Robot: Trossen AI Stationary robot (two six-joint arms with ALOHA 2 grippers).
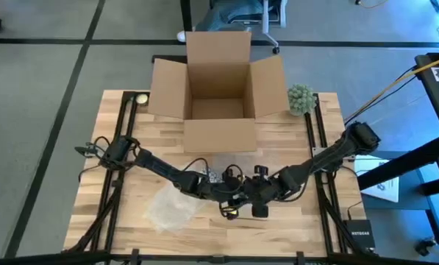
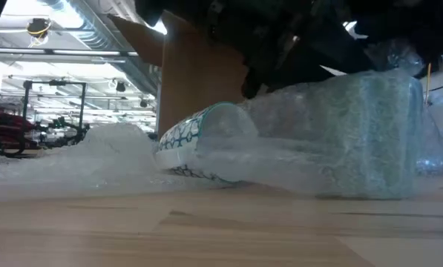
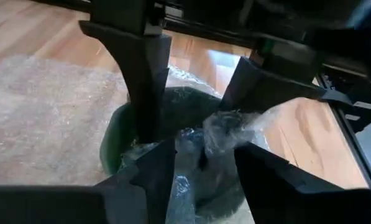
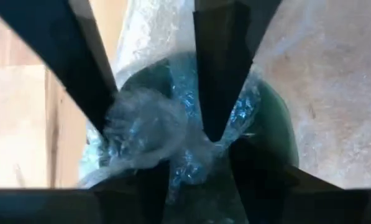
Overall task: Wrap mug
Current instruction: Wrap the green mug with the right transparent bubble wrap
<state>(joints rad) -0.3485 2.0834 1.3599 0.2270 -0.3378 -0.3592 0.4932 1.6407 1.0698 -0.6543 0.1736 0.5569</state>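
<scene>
One mug [image 2: 195,144] lies on its side near the surface's middle, partly rolled in one bubble wrap sheet [image 2: 355,126]; its mouth looks uncovered, so wrapping seems half done. Left gripper [image 3: 191,146] and right gripper [image 4: 166,140] both pinch wrap at the mouth of another, green upright mug. One cardboard box [image 1: 218,81] waits behind.

Table [image 1: 278,228] seen from overhead; low view level, very near mug [image 2: 195,144]; wrist views aimed past own fingers, mug shared close
</scene>
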